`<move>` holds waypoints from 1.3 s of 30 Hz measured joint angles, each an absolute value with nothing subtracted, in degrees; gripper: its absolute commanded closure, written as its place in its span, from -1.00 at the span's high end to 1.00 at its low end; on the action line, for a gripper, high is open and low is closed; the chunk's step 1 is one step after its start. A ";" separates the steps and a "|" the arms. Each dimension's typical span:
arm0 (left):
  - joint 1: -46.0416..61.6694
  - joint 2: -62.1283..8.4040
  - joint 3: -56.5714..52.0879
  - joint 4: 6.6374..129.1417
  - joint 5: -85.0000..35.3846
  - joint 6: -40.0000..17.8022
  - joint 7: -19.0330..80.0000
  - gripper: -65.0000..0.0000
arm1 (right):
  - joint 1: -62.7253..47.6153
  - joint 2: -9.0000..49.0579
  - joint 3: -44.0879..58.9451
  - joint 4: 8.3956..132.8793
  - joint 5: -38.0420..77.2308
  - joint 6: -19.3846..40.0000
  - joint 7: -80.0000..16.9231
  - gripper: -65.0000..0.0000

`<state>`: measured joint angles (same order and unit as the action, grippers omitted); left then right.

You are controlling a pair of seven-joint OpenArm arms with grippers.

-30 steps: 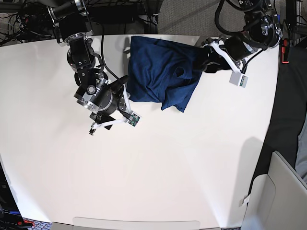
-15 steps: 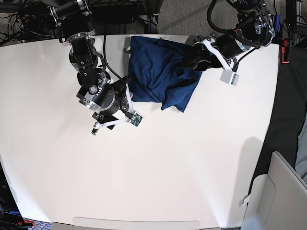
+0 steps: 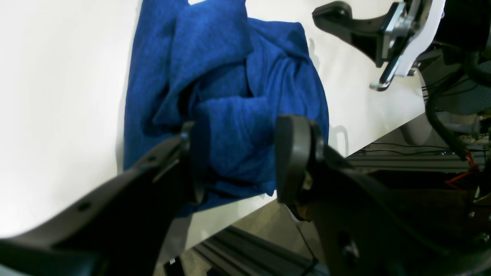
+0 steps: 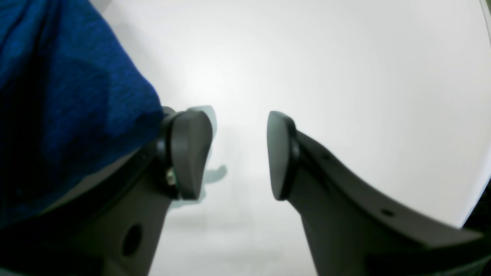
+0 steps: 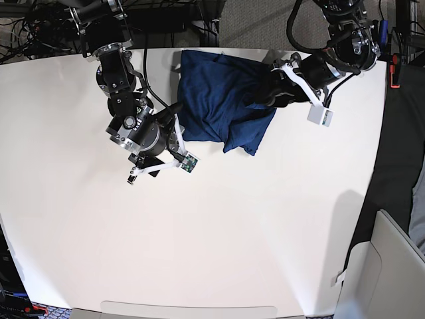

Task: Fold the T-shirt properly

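I see the navy-blue soft knit T-shirt (image 5: 222, 106) lying bunched at the far edge of the white rectangular table (image 5: 219, 232). My left gripper (image 3: 236, 161) is open over it. My right gripper (image 4: 239, 153) stands apart with nothing inside, just beside the shirt's near edge.

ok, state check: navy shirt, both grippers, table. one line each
navy-blue knit T-shirt: bunched in a rumpled heap at the table's far edge, not folded flat
left gripper: jaws apart, over the shirt's fabric; whether the pads touch it I cannot tell
right gripper: open, nothing between its jaws, just beside the shirt's edge
white table: bears the shirt at its far edge
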<state>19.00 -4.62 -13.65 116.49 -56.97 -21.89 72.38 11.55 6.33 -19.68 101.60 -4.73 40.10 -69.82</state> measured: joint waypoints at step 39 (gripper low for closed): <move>20.84 -7.81 -8.10 113.27 -39.72 -21.61 71.96 -0.18 | 11.49 6.31 -19.62 101.62 -4.73 40.10 -69.82 -0.24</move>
